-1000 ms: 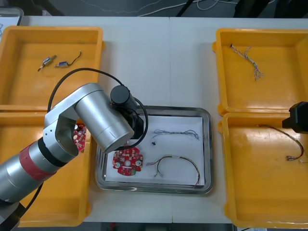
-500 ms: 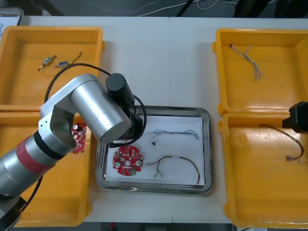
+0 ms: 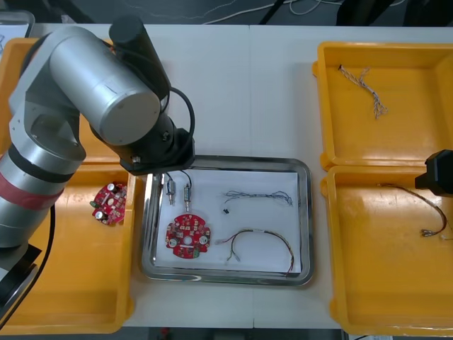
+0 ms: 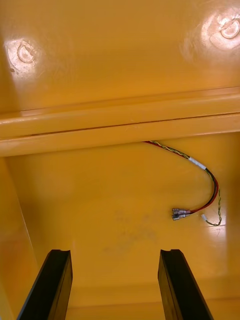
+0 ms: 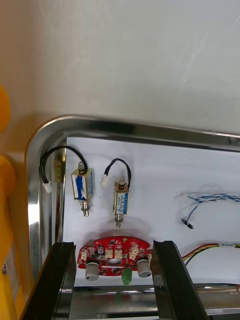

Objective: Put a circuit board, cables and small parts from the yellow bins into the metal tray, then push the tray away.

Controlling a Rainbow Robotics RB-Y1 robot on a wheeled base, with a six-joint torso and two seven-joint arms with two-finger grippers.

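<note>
The metal tray [image 3: 304,212], white inside, holds a red circuit board [image 3: 187,237], two small metal parts [image 3: 178,191], a blue and white cable [image 3: 258,196] and a red and yellow cable [image 3: 262,244]. My left arm [image 3: 106,85] hangs over the tray's far left corner. In the left wrist view my left gripper [image 5: 114,247] is open above the circuit board [image 5: 115,255], and the small metal parts [image 5: 81,185] lie just beyond its fingertips. My right gripper [image 4: 115,255] is open over the near right bin, short of a red and yellow cable [image 4: 200,192].
A second circuit board [image 3: 108,203] lies in the near left yellow bin [image 3: 71,283]. The far right bin [image 3: 417,134] holds a blue and white cable [image 3: 364,88]. Another red and yellow cable [image 3: 425,209] lies in the near right bin [image 3: 368,283]. My right arm [image 3: 439,173] is parked there.
My left arm has risen and swung back toward the far left, still over the tray. Two small metal parts now show in the tray where it was. The right arm has not moved.
</note>
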